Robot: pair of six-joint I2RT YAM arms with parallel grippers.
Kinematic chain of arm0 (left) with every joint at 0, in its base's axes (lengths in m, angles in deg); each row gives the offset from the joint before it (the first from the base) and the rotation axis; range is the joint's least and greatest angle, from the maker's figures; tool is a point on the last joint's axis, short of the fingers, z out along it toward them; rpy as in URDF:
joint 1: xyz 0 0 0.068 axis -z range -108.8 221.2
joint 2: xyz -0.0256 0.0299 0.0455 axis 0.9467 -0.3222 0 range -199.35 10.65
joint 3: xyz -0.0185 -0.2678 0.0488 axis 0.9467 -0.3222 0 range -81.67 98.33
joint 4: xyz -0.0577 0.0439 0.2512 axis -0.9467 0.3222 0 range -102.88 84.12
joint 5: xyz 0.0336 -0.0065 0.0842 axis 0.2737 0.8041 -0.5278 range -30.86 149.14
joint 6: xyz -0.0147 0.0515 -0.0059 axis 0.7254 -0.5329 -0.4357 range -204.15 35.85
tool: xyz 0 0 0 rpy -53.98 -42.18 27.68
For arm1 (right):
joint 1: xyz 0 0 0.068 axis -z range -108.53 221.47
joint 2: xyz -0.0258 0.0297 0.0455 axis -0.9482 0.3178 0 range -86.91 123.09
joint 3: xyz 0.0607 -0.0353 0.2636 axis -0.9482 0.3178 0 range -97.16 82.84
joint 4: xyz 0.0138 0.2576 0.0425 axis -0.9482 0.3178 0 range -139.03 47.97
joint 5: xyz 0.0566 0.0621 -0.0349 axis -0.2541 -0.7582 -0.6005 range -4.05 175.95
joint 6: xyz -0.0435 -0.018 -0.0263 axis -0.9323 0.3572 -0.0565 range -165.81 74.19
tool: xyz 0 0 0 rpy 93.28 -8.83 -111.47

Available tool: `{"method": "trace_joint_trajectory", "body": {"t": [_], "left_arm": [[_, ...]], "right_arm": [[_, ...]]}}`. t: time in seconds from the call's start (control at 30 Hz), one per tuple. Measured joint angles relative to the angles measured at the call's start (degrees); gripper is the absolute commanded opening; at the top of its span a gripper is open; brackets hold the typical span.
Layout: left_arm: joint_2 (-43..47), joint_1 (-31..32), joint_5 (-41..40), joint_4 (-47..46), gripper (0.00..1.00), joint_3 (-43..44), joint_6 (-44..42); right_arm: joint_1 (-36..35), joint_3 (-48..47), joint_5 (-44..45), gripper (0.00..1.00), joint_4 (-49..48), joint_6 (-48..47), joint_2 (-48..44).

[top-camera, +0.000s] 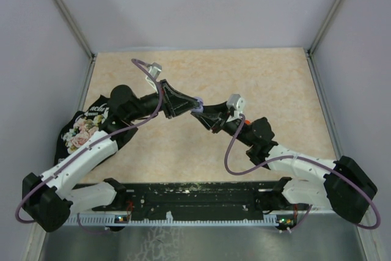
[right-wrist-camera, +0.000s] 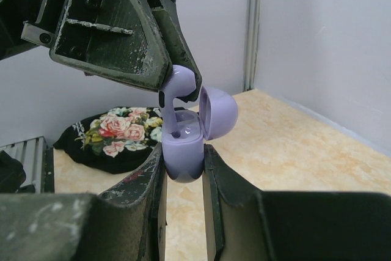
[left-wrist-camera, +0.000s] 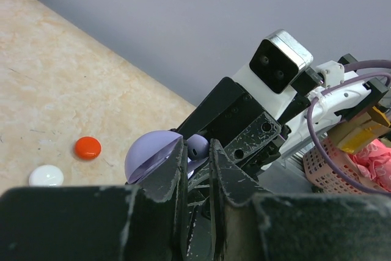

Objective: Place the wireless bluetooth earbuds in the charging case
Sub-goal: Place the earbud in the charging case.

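Note:
The lilac charging case [right-wrist-camera: 181,151] stands upright with its lid [right-wrist-camera: 218,112] swung open, and my right gripper [right-wrist-camera: 183,158] is shut on its body. A lilac earbud [right-wrist-camera: 177,87] hangs over it, stem down into the case's well. My left gripper [left-wrist-camera: 197,151] is shut on that earbud [left-wrist-camera: 197,143], with the case lid [left-wrist-camera: 149,151] just behind it. In the top view both grippers meet above the table's middle, the left gripper [top-camera: 183,103] above the right gripper [top-camera: 204,116]. The rest of the case's inside is hidden.
A red round piece [left-wrist-camera: 87,147] and a white round piece [left-wrist-camera: 46,176] lie on the beige tabletop [left-wrist-camera: 55,77]. A black floral pouch [top-camera: 82,129] sits at the left under the left arm. A pink mesh basket [left-wrist-camera: 333,163] stands off the table's edge.

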Motion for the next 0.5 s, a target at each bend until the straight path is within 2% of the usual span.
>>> {"method": "trace_joint_trajectory", "body": {"t": [0.5], "left_arm": [[2.05, 0.00, -0.98, 3.54, 0.13, 0.13, -0.28]], "right_arm": [[-0.02, 0.00, -0.02, 0.00, -0.02, -0.39, -0.42]]}}
